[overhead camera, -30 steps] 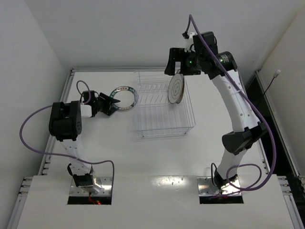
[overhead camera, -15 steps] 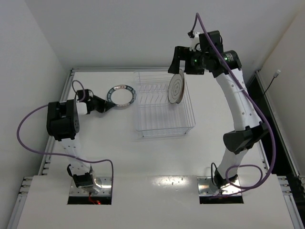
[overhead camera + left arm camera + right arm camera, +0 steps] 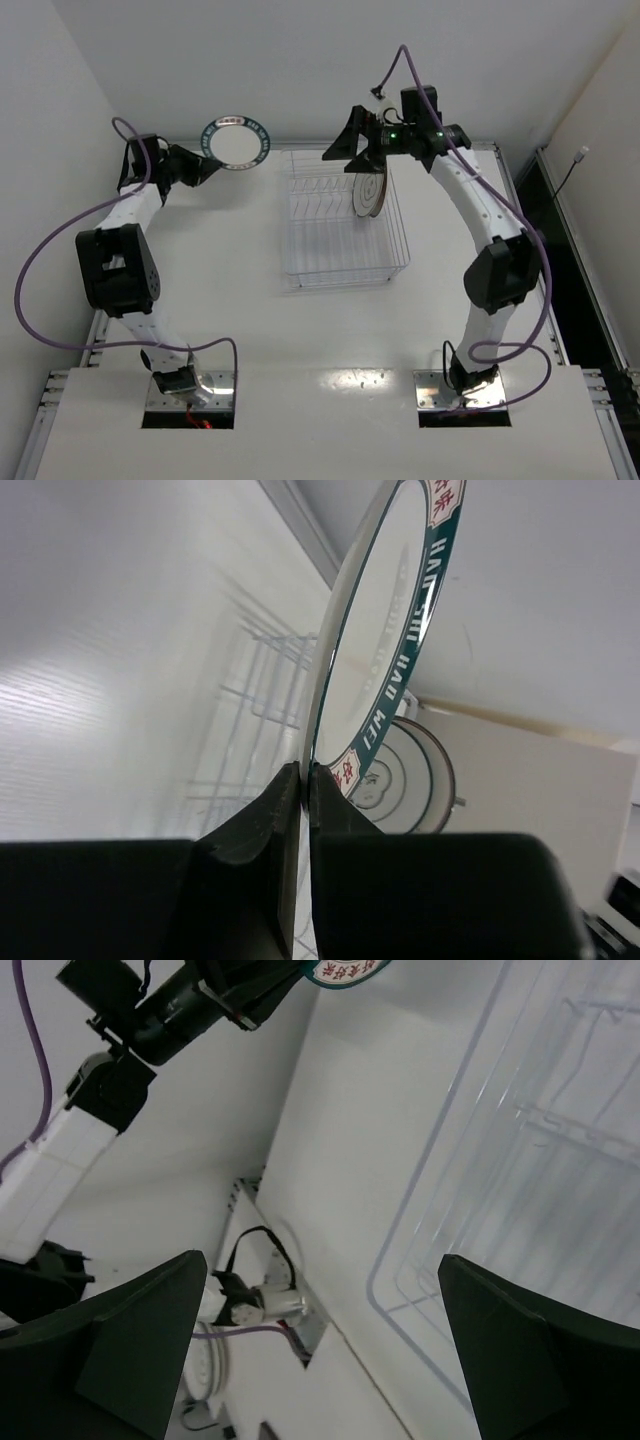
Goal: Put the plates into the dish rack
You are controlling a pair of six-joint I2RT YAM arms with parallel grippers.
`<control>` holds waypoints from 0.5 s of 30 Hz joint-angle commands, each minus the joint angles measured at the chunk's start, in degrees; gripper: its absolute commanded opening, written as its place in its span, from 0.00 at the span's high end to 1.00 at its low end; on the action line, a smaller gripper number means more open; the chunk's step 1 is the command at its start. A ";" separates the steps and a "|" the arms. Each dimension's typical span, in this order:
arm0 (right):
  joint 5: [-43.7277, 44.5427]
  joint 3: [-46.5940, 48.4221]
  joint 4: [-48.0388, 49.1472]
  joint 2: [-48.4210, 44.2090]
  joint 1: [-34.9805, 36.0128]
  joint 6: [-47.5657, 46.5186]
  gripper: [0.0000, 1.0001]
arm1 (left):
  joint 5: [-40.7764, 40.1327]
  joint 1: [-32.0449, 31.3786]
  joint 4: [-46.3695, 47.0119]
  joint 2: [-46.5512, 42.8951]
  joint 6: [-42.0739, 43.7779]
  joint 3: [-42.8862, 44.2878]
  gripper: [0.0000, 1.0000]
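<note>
Teal-rimmed plate (image 3: 236,142), pinched by left gripper (image 3: 196,165), now hangs lifted off far-left corner, next for dish rack (image 3: 340,270); right gripper (image 3: 352,152) spread

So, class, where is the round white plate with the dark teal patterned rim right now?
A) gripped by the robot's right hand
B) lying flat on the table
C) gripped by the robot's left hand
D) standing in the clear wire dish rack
C: the left hand pinches the edge of the round white plate with the dark teal patterned rim.
</note>
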 commanded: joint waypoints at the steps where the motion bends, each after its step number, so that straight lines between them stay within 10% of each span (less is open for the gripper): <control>1: -9.72 -3.01 15.78 3.66 -1.05 11.06 0.00 | 5.44 -3.63 4.45 -2.65 -4.04 2.69 1.00; 15: -8.67 4.80 25.10 21.33 -1.57 17.74 0.04 | 8.53 -13.74 13.00 -2.65 -10.37 -0.30 1.00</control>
